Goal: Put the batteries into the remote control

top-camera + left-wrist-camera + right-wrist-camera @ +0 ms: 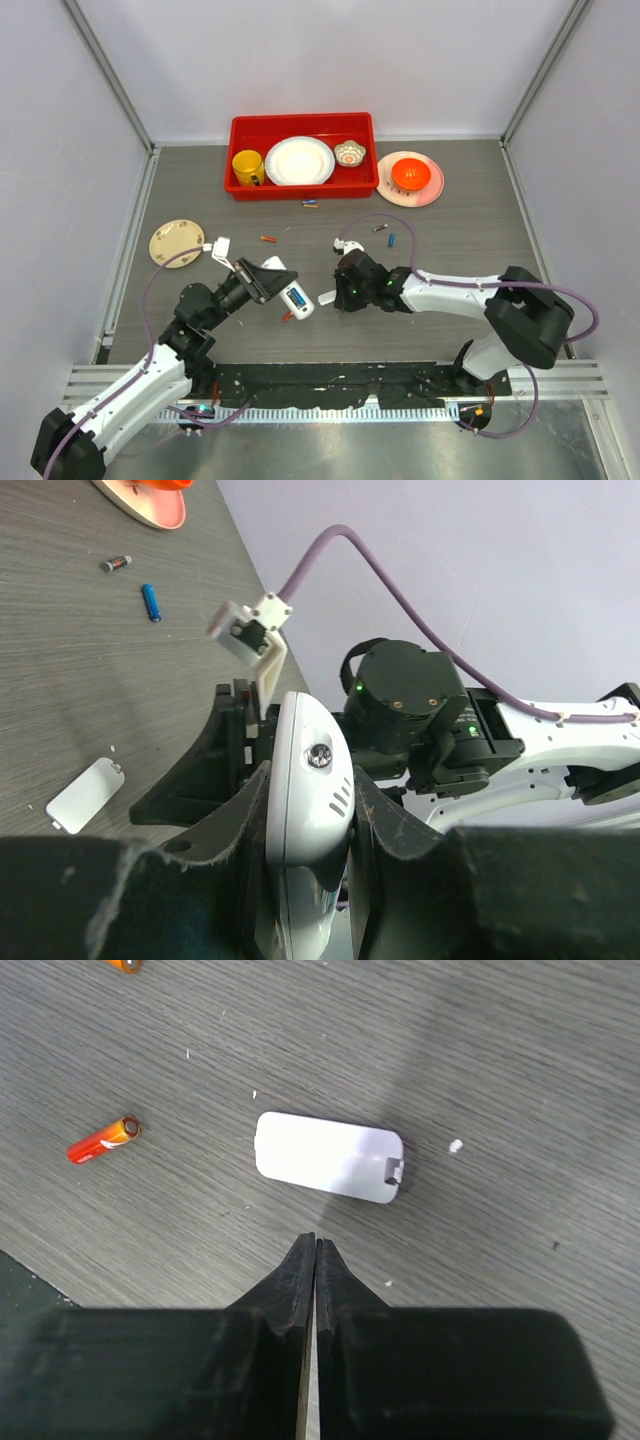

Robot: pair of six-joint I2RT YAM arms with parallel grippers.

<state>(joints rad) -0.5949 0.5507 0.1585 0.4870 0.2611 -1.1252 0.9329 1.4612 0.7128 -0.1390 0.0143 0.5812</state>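
Left gripper [308, 780] pinches the remote [297, 299] by its long sides. It seems held clear of the table [460, 250], one rounded end poking toward the right arm. Right gripper [315, 1255] has its fingers pressed together with nothing between them, tips low over the table.

The cover [328, 1157] lies flat straight ahead of those tips and near them, long axis across the fingers. It is the target. The nearest loose cell is the red battery [102, 1140]. In the right wrist view it sits left of the tips, slanted, apart from the cover. From above it lies just below the remote, between the two arms.

The right arm is free and close, so the pick looks like its job: spread the fingers, reach to the cover, and close on it.

Orange battery [268, 239], blue battery [391, 240] and black battery [380, 228] lie farther back, well apart. The red bin [300, 191] is at the far edge, out of the way. A blue patch on the remote's face could be a seated cell; cannot tell.
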